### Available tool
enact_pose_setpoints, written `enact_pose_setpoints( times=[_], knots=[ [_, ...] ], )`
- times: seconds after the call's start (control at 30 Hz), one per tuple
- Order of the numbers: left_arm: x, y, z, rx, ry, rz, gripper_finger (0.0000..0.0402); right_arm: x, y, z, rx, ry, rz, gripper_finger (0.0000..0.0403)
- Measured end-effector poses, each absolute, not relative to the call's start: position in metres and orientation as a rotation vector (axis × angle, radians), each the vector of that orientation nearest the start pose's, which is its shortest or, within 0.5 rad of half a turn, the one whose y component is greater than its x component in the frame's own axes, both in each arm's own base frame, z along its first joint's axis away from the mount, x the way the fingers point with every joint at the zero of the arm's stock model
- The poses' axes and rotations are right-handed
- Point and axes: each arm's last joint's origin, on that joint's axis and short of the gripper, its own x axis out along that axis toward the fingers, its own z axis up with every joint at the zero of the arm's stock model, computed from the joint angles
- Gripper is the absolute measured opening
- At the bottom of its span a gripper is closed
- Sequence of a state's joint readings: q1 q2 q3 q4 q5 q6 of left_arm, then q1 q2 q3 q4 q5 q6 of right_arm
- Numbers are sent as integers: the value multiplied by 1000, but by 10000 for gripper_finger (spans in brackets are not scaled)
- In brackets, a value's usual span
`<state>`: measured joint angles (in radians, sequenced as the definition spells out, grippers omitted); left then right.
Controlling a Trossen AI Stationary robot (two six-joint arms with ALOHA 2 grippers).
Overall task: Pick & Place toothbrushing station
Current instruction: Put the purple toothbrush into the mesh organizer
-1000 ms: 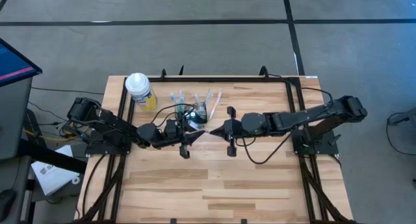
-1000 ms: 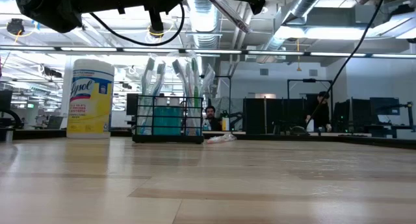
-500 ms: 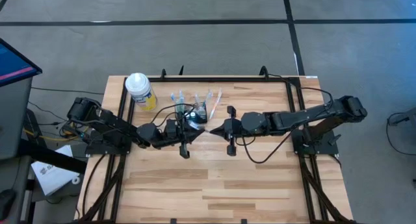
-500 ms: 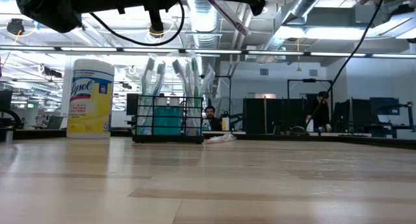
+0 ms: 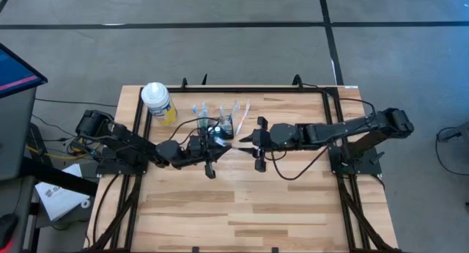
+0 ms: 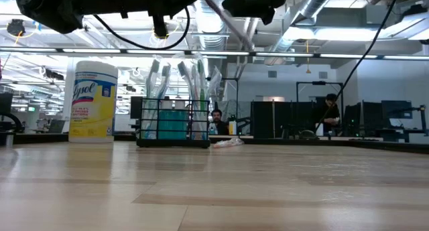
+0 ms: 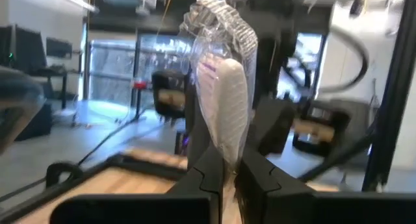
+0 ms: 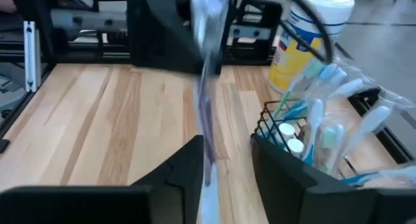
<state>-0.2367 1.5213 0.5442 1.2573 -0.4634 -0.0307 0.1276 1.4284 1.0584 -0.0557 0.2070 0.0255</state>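
Note:
The toothbrushing station (image 5: 220, 126), a small black wire caddy (image 6: 174, 127) holding several toothbrushes upright, stands on its base near the table's far edge. Just in front of it, high above the table, my left gripper (image 5: 218, 147) is shut on a white toothbrush in a clear wrapper (image 7: 224, 100). My right gripper (image 5: 243, 139) faces it from the right and is open (image 8: 227, 159). The wrapped toothbrush (image 8: 207, 87) runs between its fingers, close beside one of them. My left gripper pinches the wrapped toothbrush between its two fingers just below its white head. The head sticks out past the fingertips. The toothbrush (image 6: 231, 27) slants in the air, lifted well clear of the table. My right gripper: the toothbrush lies close along one finger (image 8: 195, 160), and I cannot tell whether they touch.
A yellow wipes canister with a white lid (image 5: 157, 101) stands at the far left, left of the caddy (image 8: 286, 130). Another wrapped toothbrush lies right of the caddy. Bare wooden tabletop (image 5: 242, 202) stretches to the near edge.
My right gripper has shifted a little toward the table's far edge and shows larger in the low view. The toothbrush stays slanted in the air between the two grippers. The caddy and canister have kept still.

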Motion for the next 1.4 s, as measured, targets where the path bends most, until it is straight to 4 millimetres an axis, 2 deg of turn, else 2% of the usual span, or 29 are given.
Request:
enact_pose_setpoints(
  times=[0.17, 0.3, 0.57, 0.97, 1.4],
  knots=[
    [271, -51, 231, -121, -184, 251, 8, 317, 35, 289, -52, 459, -85, 134],
    [257, -47, 241, -160, -85, 264, 7, 316, 35, 287, -33, 476, -90, 132],
    [235, -45, 241, -203, 72, 389, 7, 315, 35, 287, -31, 485, -91, 121],
    [219, -39, 246, -230, 121, 453, 7, 315, 34, 286, -33, 497, -91, 121],
    [206, -14, 248, -278, 166, 537, 7, 315, 35, 286, -32, 497, -91, 122]
  ],
)
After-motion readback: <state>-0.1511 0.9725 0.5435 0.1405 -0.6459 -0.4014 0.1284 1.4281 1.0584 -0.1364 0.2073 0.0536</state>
